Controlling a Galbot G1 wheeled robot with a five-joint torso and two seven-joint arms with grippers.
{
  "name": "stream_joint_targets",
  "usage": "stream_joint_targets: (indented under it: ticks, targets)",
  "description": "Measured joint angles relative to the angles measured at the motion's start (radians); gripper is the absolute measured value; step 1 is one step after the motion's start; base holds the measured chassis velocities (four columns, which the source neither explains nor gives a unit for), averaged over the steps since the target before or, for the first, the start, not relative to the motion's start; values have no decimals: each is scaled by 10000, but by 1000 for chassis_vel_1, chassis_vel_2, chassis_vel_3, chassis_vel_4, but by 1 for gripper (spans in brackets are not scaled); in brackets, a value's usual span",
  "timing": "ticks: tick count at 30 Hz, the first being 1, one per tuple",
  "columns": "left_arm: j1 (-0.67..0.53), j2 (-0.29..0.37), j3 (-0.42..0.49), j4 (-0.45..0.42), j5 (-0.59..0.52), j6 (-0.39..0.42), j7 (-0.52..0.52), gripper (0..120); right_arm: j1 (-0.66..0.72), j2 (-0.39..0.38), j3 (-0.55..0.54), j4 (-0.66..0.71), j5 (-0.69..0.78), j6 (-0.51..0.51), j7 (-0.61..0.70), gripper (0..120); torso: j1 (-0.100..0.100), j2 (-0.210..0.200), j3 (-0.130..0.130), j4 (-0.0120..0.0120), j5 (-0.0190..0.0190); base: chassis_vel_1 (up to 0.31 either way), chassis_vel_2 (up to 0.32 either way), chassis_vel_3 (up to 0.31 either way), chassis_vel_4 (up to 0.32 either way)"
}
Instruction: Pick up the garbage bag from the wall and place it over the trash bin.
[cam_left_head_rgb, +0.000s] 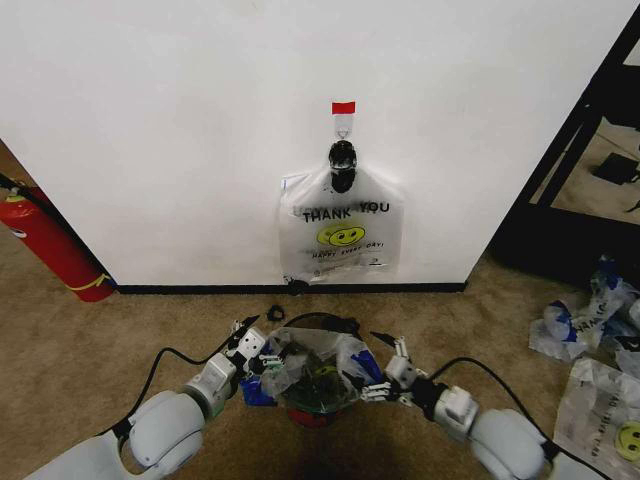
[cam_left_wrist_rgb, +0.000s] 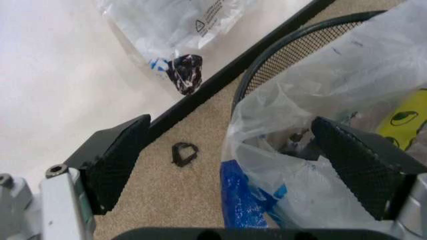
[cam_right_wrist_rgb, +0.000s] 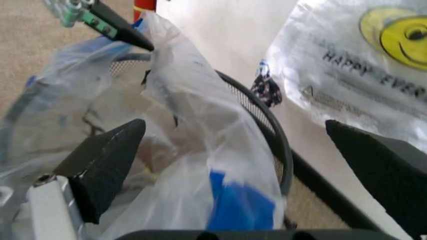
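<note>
Garbage bag (cam_left_head_rgb: 318, 368) draped in trash bin (cam_left_head_rgb: 312, 398), flanked by left gripper (cam_left_head_rgb: 250, 345) at nine o'clock, right gripper (cam_left_head_rgb: 388, 368) at three; both jaws spread, gripping nothing, equally near.

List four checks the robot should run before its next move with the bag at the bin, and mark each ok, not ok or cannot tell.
1. Garbage bag sits in the trash bin: ok.
2. Bag drawn over the whole rim: not ok; bare mesh rim shows on the wall side.
3. Left pincer open: ok.
4. Right pincer open: ok.
5. Another bag hanging on the hook: ok, untouched.
</note>
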Motion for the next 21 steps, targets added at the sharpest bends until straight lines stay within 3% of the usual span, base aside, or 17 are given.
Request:
stream_joint_targets:
  ticks: [6,9,10,13,20,21]
  targets:
    - [-70,-6,174,77,-240,85,-90,82,498,39,-318,-306,-846,-11,33,92,0,0,0,-1,-1,0,0,0,0]
    - [-27,-39,195,92,-240,87,-146,77,647,-49,-431,-340,-929,-24,41,81,0,0,0,-1,-1,0,0,0,0]
    - [-94,-85,241,120,-232,88,-174,71,733,-44,-495,-356,-938,-23,51,75,0,0,0,0,-1,0,0,0,0]
    - [-238,-150,327,170,-217,89,-191,65,826,-33,-573,-404,-953,-23,51,72,0,0,0,-2,0,0,0,0,0]
    - [-792,-352,780,541,-261,96,-182,34,1128,33,-893,-605,-861,-37,102,41,-1,0,0,-1,0,0,0,0,0]
    - [-792,-352,780,541,-261,96,-182,34,1128,33,-893,-605,-861,-37,102,41,-1,0,0,-1,0,0,0,0,0]
